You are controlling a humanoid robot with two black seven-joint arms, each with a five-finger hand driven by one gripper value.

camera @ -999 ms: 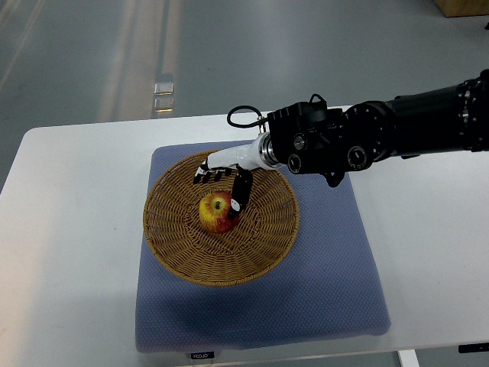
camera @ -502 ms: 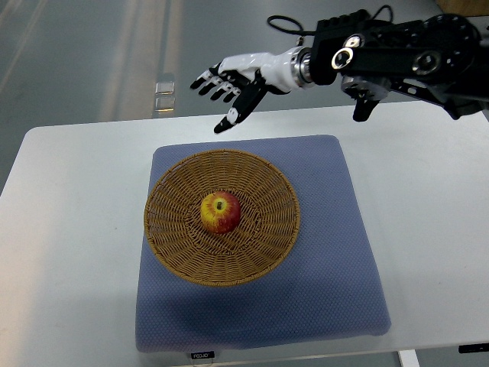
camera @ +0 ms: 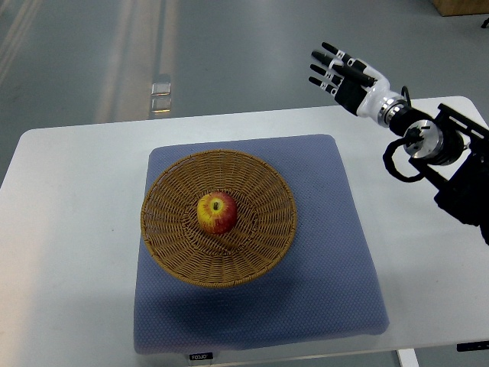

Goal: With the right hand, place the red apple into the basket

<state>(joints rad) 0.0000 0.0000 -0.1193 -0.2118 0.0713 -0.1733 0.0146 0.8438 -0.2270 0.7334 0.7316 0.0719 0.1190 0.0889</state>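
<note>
A robotics laboratory or test hall is being shown. A smooth grey industrial floor (camera: 114, 53) is being seen from 9 to 1 o'clock, with pale painted lane stripes (camera: 141, 38) running across it. A plain white work table (camera: 69, 229) is being used as a test bench, and a blue padded mat (camera: 336, 267) is being laid over its centre. At 1 o'clock, the corner of a cardboard box (camera: 462, 6) is being cut off by the frame edge.

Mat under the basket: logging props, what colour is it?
The mat is blue-grey with a fine dotted texture, shown in the top view.
</note>
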